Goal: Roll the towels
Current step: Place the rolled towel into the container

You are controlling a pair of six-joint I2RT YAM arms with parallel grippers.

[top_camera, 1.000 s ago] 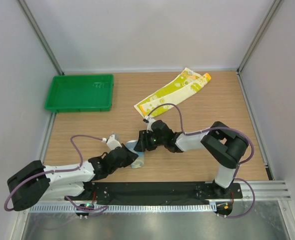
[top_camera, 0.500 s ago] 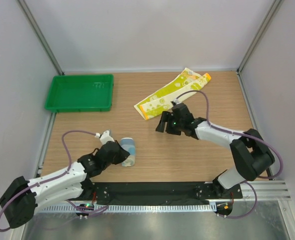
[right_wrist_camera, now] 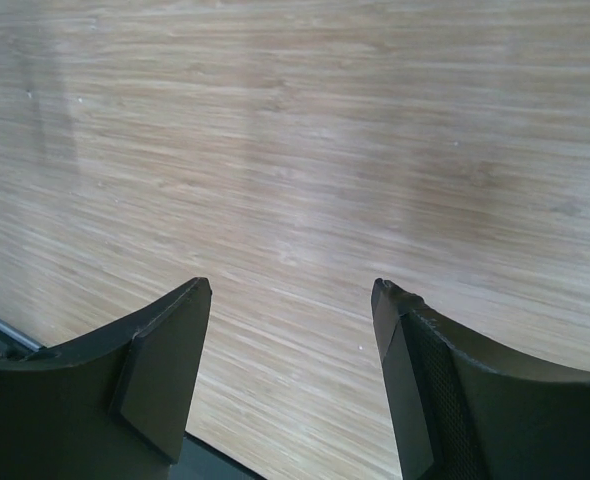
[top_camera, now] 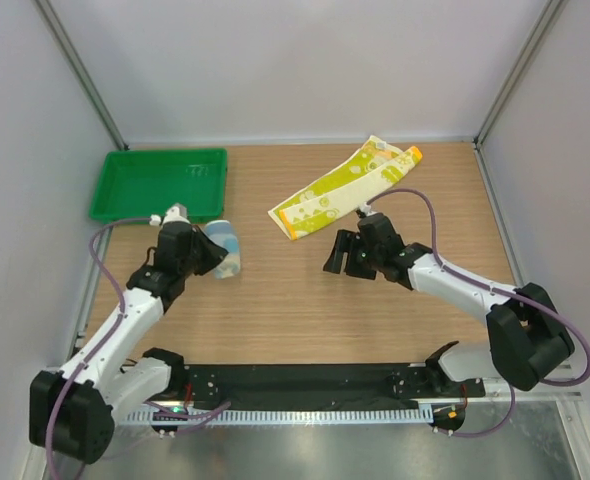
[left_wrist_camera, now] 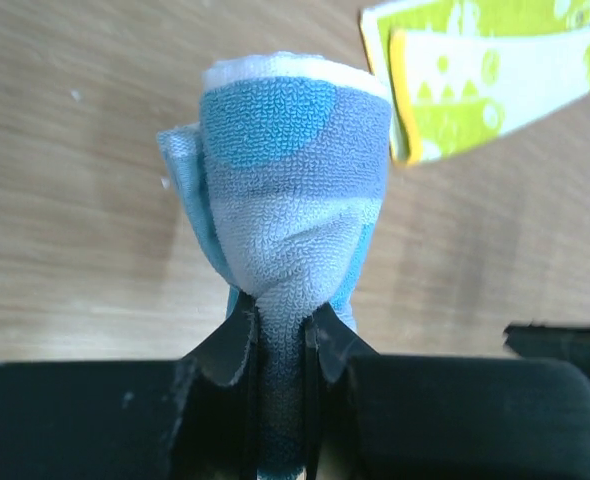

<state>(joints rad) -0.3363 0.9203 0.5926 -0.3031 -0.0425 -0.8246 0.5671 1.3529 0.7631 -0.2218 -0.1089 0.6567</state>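
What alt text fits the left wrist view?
The left hand pinches a rolled blue towel, with the wooden table behind it. An end of the yellow-green towel lies flat at upper right.

blue towel (left_wrist_camera: 293, 190): nubby terry cloth, matt | table (right_wrist_camera: 315, 140) beneath right gripper (right_wrist_camera: 290, 290): smooth wood grain (slight sheen) | tray (top_camera: 155, 212) beside left gripper (left_wrist_camera: 278, 330): glossy green plastic
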